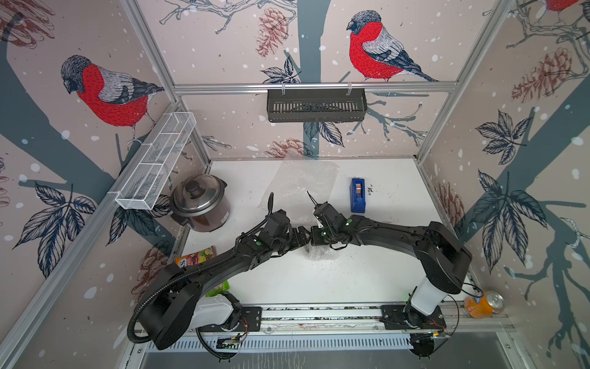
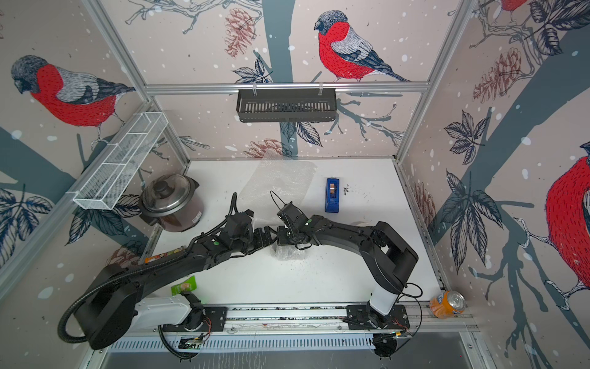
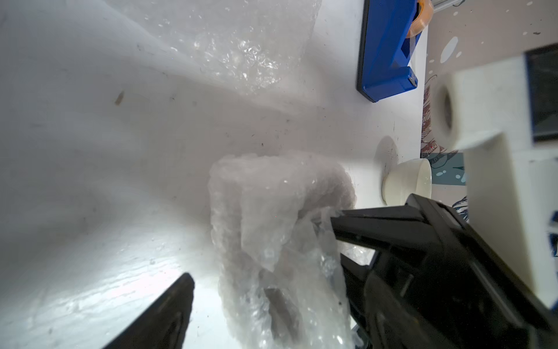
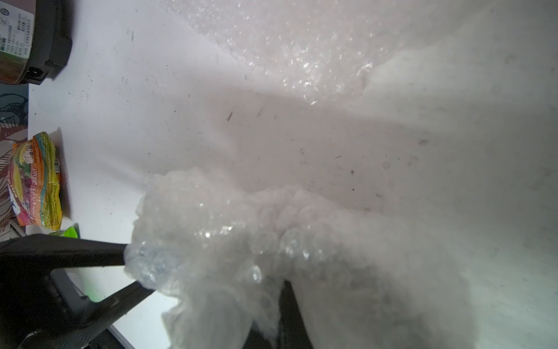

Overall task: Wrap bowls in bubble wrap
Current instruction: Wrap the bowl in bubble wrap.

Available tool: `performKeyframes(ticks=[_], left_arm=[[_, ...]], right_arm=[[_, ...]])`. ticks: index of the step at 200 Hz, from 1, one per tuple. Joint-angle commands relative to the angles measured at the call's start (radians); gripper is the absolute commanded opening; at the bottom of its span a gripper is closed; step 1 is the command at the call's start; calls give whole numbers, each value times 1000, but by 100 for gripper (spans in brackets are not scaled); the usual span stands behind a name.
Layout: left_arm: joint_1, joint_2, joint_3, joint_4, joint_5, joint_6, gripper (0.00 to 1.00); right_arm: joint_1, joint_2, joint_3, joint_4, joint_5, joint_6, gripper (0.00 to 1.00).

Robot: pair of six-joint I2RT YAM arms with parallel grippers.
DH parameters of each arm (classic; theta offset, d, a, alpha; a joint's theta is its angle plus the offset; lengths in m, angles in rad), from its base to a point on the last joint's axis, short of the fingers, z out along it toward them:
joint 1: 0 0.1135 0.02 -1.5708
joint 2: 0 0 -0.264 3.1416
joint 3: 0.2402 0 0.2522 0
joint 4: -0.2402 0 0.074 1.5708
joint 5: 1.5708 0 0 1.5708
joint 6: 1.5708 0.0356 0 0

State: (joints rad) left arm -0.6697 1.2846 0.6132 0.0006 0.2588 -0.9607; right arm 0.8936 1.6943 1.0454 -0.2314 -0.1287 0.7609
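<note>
A crumpled bundle of bubble wrap lies mid-table under both wrists; what it encloses cannot be made out. In the left wrist view my left gripper is open: one finger stands clear beside the bundle, the other stands dark at its right side. My right gripper is shut on the bubble wrap, and its black fingers pinch the bundle's side. A cream-white bowl sits on its own beyond the right gripper. A second, flat sheet of bubble wrap lies towards the back.
A blue tape dispenser stands right of the flat sheet. The steel lidded cooker is at the left. Snack packets lie near the left arm. An orange can sits at the front right corner.
</note>
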Motion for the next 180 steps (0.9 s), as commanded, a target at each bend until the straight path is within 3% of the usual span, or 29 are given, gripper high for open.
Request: performKeyframes(ticks=[1,41,70,82,95,107,123,150,166,180], left_arm=[[14,44,26,35,15,20,78],[27,110,38,87,48,26,76],[27,163,51,107,58,44,71],[27,188,53,113,56,51,65],[31,212,53,114,48,53,47],[35,232,47,119,39,50,36],[38,251,40,133,36,42,26],[39,265,32,146,39,14,22],[38,245,5,164,34,-27,20],[34,211,-22,178,27,-57,19]], right_arm=[[-3,-32,-13,8,24,24,0],[-3,-76,-4,-50,133,77,0],[3,-41,10,-59,133,80,0],[4,-35,5,-49,130,81,0],[0,-43,-1,-45,134,87,0],[0,-55,1,-47,131,90,11],[17,-81,25,-71,137,80,33],[78,-129,70,-170,205,94,63],[108,-150,50,-189,224,130,64],[114,-145,21,-168,195,166,56]])
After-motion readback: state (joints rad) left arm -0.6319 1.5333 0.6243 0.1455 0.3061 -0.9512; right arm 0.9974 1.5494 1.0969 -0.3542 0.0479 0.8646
